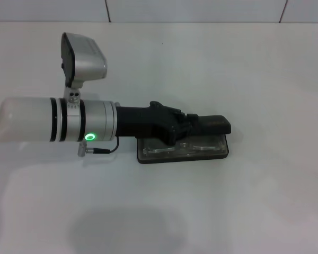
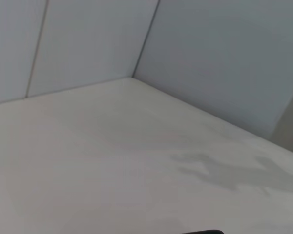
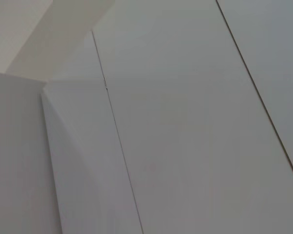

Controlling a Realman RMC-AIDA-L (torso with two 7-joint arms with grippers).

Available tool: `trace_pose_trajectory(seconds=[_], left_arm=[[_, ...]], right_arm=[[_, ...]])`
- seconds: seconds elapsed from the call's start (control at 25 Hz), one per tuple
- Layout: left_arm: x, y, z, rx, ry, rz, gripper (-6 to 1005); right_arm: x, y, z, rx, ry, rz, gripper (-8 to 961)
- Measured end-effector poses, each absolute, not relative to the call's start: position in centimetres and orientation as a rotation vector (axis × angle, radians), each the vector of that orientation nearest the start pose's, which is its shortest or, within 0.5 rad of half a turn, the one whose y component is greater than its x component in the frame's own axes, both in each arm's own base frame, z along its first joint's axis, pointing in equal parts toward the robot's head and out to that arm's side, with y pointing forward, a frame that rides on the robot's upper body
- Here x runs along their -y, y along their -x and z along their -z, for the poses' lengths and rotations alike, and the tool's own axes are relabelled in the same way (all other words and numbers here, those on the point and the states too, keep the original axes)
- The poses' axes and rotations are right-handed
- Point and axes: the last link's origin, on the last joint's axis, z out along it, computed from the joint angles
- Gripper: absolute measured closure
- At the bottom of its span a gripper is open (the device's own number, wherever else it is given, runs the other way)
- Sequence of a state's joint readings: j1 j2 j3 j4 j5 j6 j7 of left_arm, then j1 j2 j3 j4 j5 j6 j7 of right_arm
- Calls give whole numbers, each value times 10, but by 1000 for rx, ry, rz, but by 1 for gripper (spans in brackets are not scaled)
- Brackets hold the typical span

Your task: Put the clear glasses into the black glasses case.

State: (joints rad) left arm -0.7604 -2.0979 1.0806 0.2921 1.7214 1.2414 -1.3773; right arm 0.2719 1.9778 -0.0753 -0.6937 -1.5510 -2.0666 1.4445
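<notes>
- The black glasses case (image 1: 183, 153) is found lying open on the white table (image 1: 244, 206), lid raised at the far side.
- The clear glasses (image 1: 193, 146) are seen lying inside the case's tray, lenses side by side.
- The left gripper (image 1: 183, 127) is reached in from the robot's left and is positioned over the case's middle, at or against the lid. Whether it is clenched or released cannot be told, as the fingertips are hidden behind its own black body.
- The right gripper is not seen in the head view; only wall panels are shown by its wrist camera.
- Risk: if the lid is pushed off-centre, the light case is judged likely to slide or twist on the smooth table.
- Risk: a temple arm possibly left proud of the rim could be pinched as the lid is closed.
- Surface: a plain matte white tabletop, bare around the case.
- Room: pale panelled walls (image 2: 219, 58) with thin dark seams are noted behind the table.
</notes>
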Motion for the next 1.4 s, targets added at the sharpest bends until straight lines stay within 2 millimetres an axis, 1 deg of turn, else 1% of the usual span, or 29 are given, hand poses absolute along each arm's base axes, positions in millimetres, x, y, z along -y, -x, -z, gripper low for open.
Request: trace_pose_trajectory(seconds=[0.24, 0.48, 0.6, 0.64, 0.76, 0.88, 0.96, 1.04, 1.12, 1.24, 1.32, 1.4], left_arm=[[-341, 215, 101, 742, 2882, 617, 844], [-337, 217, 104, 742, 2892, 615, 843], [-335, 216, 104, 722, 2908, 630, 843], [-331, 211, 102, 692, 2941, 672, 843], [-328, 202, 96, 657, 2978, 750, 842], [-322, 189, 82, 589, 3031, 889, 842], [-317, 184, 69, 554, 3060, 972, 841], [-312, 182, 47, 524, 3068, 1063, 841], [-306, 183, 29, 478, 3071, 1115, 809], [-292, 191, 5, 302, 3088, 1156, 761], [-283, 199, -6, 208, 3093, 1159, 730], [-278, 205, -13, 167, 3096, 1155, 698]], right_arm=[[-227, -317, -168, -440, 1951, -1423, 655], [-227, -316, -168, -433, 1962, -1428, 654], [-227, -315, -167, -433, 1969, -1429, 653], [-227, -315, -166, -436, 1972, -1429, 653], [-226, -316, -164, -445, 1984, -1425, 653], [-226, -316, -160, -461, 2014, -1413, 652], [-229, -314, -151, -472, 2071, -1386, 652], [-234, -309, -136, -467, 2159, -1358, 651], [-238, -304, -122, -455, 2241, -1342, 651], [-245, -293, -95, -463, 2364, -1350, 650], [-248, -287, -82, -464, 2418, -1362, 621], [-250, -277, -65, -446, 2483, -1406, 591]])
